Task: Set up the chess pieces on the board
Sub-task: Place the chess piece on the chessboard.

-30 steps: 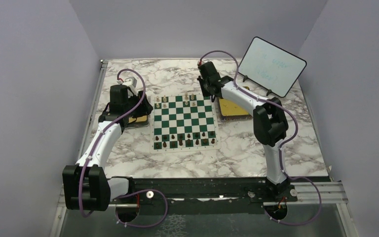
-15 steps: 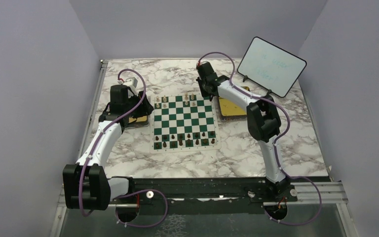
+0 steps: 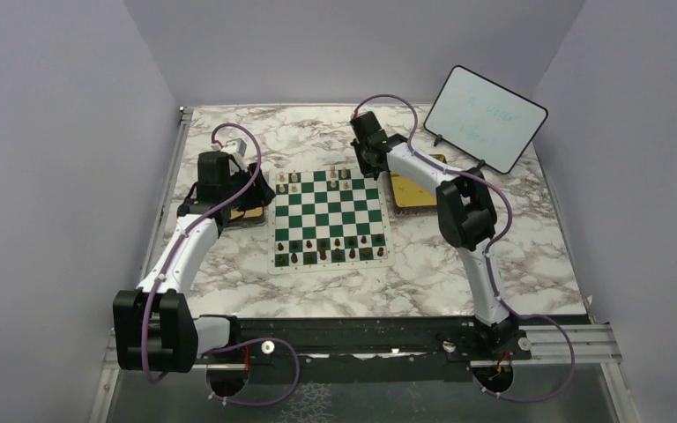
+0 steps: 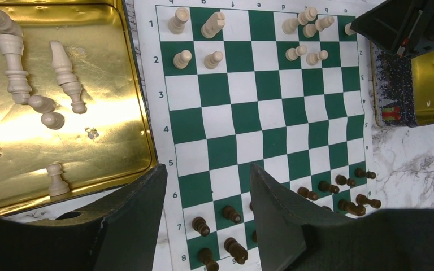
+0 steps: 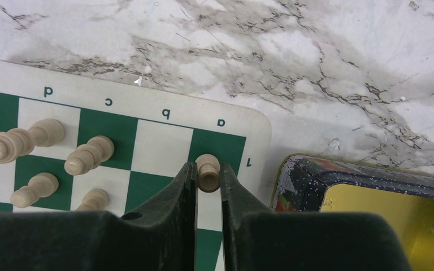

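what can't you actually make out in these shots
- Right wrist view: the base of the cream piece is hidden by the right gripper shut on it, so I cannot tell whether it touches the board.
- Left wrist view: part of the rows of dark pieces is hidden behind one finger of the open left gripper.
- Top external view: the writing on the whiteboard is too faint and small to read.

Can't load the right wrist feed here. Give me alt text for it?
The right gripper is shut on a cream piece at the green corner square of the board. Four more cream pieces stand on nearby squares to the left; a gold tray sits on the marble table at lower right.
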Robot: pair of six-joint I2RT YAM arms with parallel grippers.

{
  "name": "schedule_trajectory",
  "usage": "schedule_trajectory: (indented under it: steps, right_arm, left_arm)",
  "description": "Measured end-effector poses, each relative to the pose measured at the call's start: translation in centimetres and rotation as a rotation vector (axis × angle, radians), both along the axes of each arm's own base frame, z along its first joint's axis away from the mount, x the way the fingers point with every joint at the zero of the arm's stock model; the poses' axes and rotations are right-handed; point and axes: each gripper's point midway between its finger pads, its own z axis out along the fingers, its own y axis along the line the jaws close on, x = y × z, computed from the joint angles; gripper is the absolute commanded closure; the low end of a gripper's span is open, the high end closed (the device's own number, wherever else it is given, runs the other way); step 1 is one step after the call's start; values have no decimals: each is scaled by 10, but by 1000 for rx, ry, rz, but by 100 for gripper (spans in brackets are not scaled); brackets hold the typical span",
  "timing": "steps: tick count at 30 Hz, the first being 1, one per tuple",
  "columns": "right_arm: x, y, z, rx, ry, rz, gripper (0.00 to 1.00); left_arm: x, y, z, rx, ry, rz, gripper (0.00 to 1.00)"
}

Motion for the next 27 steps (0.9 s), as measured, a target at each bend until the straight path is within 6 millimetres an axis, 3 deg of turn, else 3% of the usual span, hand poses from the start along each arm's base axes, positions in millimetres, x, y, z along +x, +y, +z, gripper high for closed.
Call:
schedule_trajectory:
  steps: [27]
  right_arm:
    - [-3, -7, -7, -20, 33, -8, 81]
  left_arm:
    - [0, -1, 0, -4, 0, -6, 43]
